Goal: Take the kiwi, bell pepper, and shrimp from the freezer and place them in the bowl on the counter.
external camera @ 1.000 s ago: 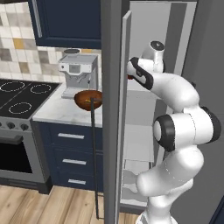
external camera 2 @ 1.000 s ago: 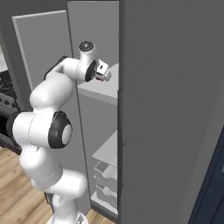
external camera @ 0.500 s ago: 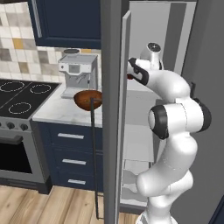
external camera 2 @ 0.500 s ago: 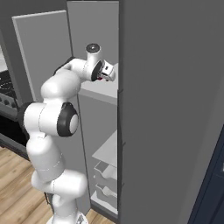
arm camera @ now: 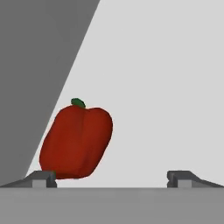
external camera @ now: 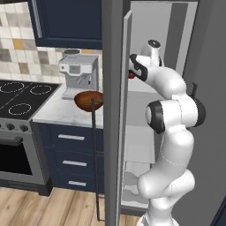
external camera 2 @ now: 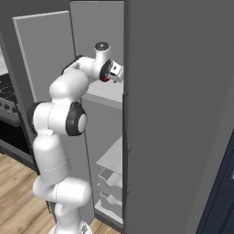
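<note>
Nearest, the bowl (external camera: pixel 89 99) waits on the counter (external camera: pixel 53 108), left of the freezer (external camera: pixel 115 132) door. Farther in, the arm has pushed deeper onto the upper shelf over the last second. The gripper (arm camera: pixel 111 176) is spread wide, holding nothing. The pepper (arm camera: pixel 76 140) sits off-centre, just beyond the left finger (arm camera: pixel 41 178), so a grasp looks close but needs centring.

coffee machine (external camera: pixel 78 76) on countertop | black stovetop (external camera: pixel 23 97) left | tiled backsplash (external camera: pixel 17 57)
</note>
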